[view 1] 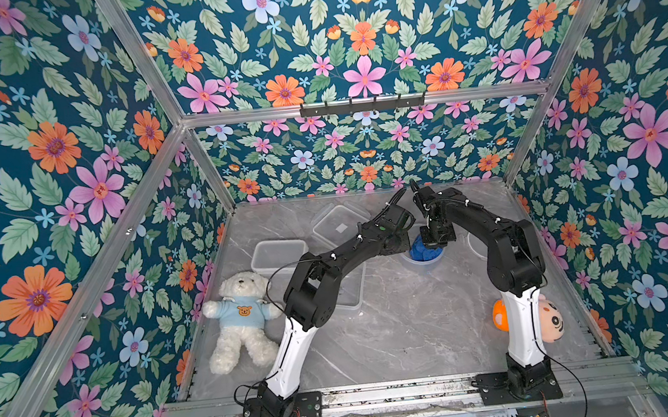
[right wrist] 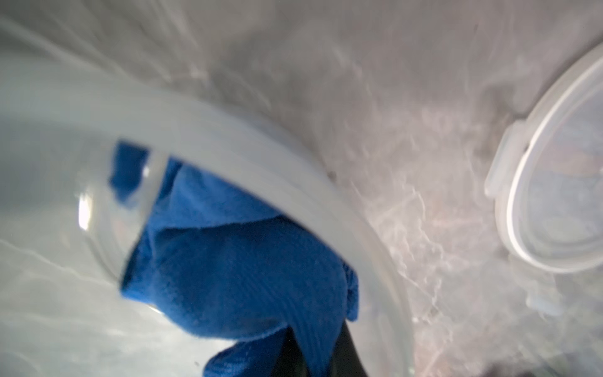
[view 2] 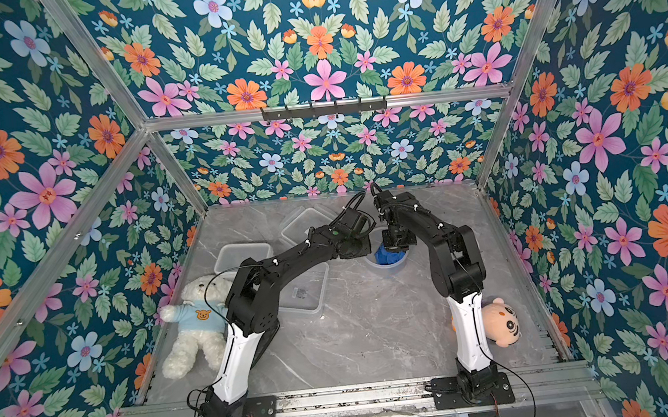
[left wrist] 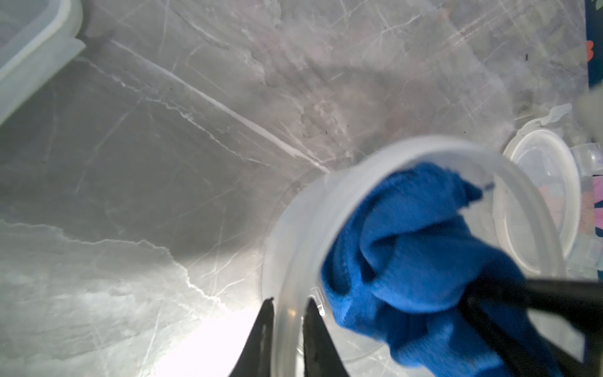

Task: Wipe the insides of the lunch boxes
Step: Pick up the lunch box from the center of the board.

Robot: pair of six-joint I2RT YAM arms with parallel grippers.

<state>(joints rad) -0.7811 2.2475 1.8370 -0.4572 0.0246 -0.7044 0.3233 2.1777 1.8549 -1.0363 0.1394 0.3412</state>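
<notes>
Working on the round box (view 1: 425,268), sitting on the table (view 1: 399,337) toward the back, between the two arm tips and near its round lid (right wrist: 561,212). Clamping the box's rim wall with the left gripper (left wrist: 290,302), one finger inside and one outside, apparently steadying it. Squeezing the blue cloth (right wrist: 228,261) tight in the right gripper (right wrist: 315,362), hanging down into the box with the cloth bunched against wall and floor. Judging by this, wiping partway through the round one, with the rectangular box (view 1: 279,244) and the square box (view 2: 312,299) waiting close together on the left side, the square one partly under the left arm.

Watching for trouble from here:

- Possibly tilting or sliding the light box by pushing the cloth too hard sideways against a thin, bendy wall pinched at one spot only.
- Possibly losing that pinch through flexing the rim.
- Possibly crowding both grippers inside one narrow opening, knocking finger against finger.
- Possibly cleaning only one patch, with so thick a wad skipping the bottom edge.
- Possibly dragging a loose fold over the rim on lifting out, pulling the box along.
- Possibly shoving the box into the lid nearby.

Not telling from these blurred, cloudy views about any dirt remaining inside.
</notes>
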